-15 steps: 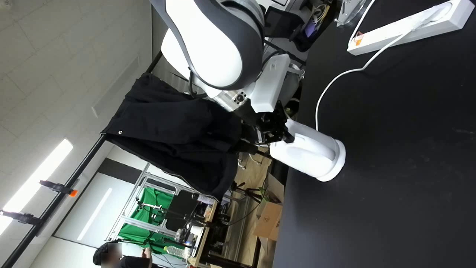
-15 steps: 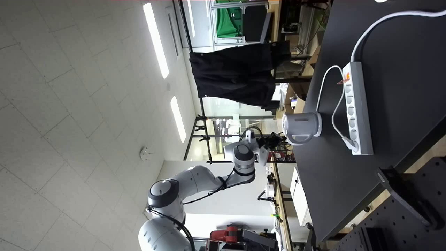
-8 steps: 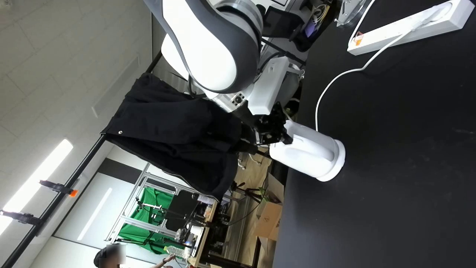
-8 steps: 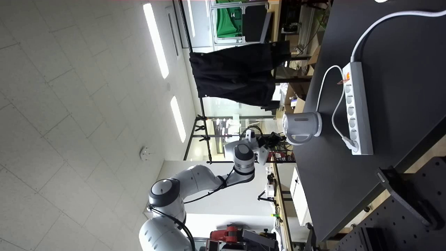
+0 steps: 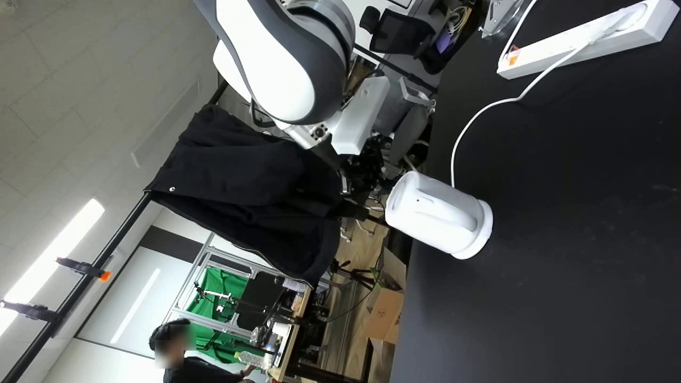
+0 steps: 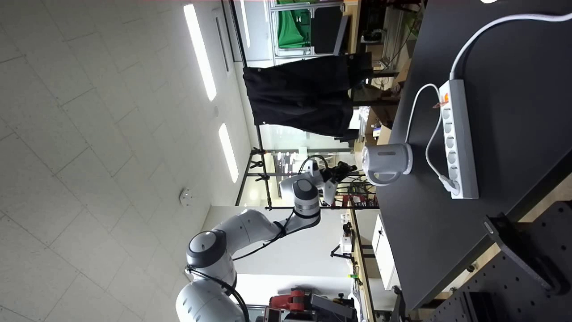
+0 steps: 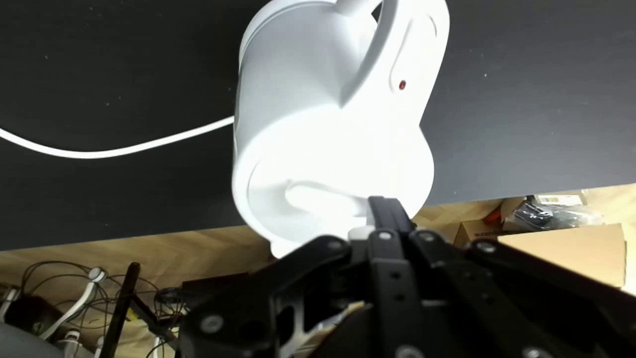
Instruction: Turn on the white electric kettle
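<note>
The white electric kettle (image 5: 439, 215) stands on the black table and shows in both exterior views (image 6: 388, 158), which are turned sideways. In the wrist view the kettle (image 7: 298, 64) is seen from above, with its handle at the upper right and its lid washed out by glare. A small red dot (image 7: 402, 85) sits at the top of the handle; I cannot tell whether it is lit. My gripper (image 7: 391, 211) is shut with its fingertips together and nothing between them. In the exterior views the gripper (image 5: 390, 185) is off the lid side of the kettle, with a gap showing (image 6: 354, 168).
A long white power strip (image 6: 462, 143) lies on the table (image 6: 514, 112). The kettle's thin white cord (image 5: 481, 111) runs to a plug in it. The kettle stands near a table edge. Cardboard boxes (image 7: 571, 251) and cables (image 7: 109, 298) lie beyond and below that edge.
My gripper has drawn back and up from the top of the kettle's handle, which it overlapped earlier in an exterior view. The kettle has hardly moved. A person in the background has shifted.
</note>
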`<state>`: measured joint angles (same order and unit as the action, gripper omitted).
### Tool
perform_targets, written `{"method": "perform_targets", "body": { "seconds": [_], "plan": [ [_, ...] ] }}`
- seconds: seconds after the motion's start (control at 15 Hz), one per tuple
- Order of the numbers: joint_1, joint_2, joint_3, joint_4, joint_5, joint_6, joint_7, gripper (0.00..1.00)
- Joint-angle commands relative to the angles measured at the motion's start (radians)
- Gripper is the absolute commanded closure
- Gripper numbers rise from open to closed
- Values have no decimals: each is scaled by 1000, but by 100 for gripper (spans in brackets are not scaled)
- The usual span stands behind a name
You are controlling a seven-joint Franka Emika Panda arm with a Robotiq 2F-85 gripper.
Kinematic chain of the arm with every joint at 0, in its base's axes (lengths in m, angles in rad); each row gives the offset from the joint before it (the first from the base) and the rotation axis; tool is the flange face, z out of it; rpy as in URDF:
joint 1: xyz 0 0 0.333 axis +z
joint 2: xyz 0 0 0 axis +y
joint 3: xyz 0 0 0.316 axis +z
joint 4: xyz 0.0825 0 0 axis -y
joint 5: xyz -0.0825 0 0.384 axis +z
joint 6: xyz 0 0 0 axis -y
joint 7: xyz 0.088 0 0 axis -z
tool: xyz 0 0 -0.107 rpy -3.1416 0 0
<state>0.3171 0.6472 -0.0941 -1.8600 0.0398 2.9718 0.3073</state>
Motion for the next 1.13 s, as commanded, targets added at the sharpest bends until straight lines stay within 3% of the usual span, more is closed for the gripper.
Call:
{"method": "perform_targets", "body": {
  "seconds": [0.0,0.53,0.6,0.8,1.07],
  "plan": [
    [7,-43,-19,-12,-2,-12,18,72],
    [17,-67,-43,-19,-13,-36,27,19],
    [-5,-32,-15,0,-8,-5,3,37],
    [-5,-38,-20,-1,-10,-10,4,19],
    [-5,-40,-20,-1,-11,-16,4,19]
  ]
}}
